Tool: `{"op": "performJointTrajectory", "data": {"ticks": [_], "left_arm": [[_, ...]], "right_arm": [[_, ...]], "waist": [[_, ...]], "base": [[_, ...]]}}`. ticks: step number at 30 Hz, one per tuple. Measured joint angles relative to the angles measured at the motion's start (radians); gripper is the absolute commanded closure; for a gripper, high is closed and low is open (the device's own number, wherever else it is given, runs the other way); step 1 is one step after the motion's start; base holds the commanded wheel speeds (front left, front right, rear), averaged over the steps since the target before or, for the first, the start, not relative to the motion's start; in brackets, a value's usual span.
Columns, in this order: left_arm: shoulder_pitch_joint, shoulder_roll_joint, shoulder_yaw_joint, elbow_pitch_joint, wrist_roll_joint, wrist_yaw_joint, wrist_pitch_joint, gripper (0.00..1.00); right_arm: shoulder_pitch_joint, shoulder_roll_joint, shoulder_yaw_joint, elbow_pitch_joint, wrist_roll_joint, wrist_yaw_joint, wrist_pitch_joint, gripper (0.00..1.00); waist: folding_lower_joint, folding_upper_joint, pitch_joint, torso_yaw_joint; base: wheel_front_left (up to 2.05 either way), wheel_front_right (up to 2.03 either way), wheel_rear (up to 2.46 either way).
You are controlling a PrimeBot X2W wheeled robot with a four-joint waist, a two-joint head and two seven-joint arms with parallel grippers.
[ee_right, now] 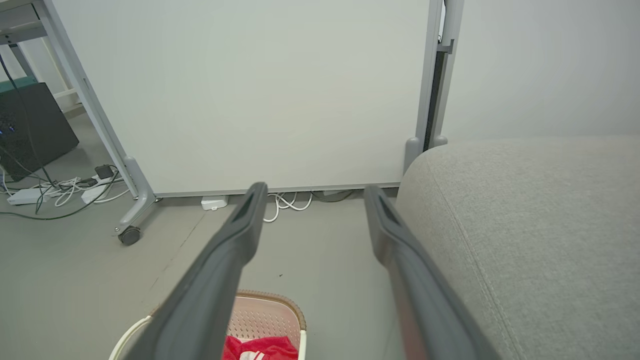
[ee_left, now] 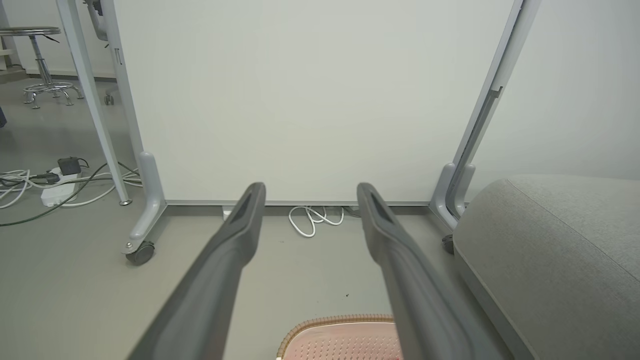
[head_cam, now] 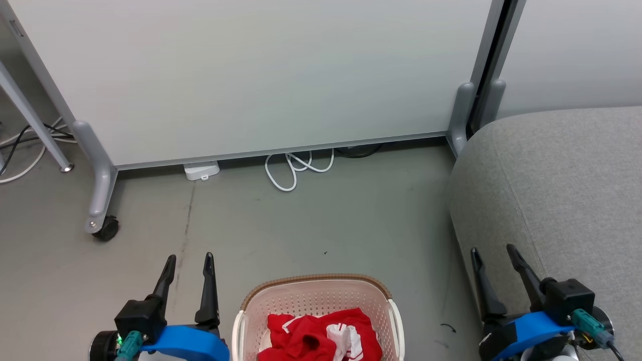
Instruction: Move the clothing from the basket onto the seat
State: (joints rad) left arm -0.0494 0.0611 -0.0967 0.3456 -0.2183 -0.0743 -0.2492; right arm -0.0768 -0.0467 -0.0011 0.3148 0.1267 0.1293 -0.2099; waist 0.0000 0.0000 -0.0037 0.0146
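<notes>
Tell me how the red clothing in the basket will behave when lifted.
The clothing lies crumpled in the basket, so it is probably floppy and would hang from wherever it is pinched. It looks like thin fabric, likely light. Its folds overlap, so lifting one piece may drag another along.
</notes>
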Motion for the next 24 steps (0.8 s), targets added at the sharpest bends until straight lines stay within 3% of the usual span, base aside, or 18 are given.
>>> {"op": "performJointTrajectory", "data": {"ticks": [24], "left_arm": [[-0.010,-0.005,0.007,0.007,0.034,0.003,-0.013,0.00]], "right_arm": [[0.000,0.000,0.008,-0.006,-0.045,0.000,-0.012,0.00]], "waist": [[0.0000,0.0000,0.010,-0.001]], "base": [[0.00,0.00,0.00]]}}
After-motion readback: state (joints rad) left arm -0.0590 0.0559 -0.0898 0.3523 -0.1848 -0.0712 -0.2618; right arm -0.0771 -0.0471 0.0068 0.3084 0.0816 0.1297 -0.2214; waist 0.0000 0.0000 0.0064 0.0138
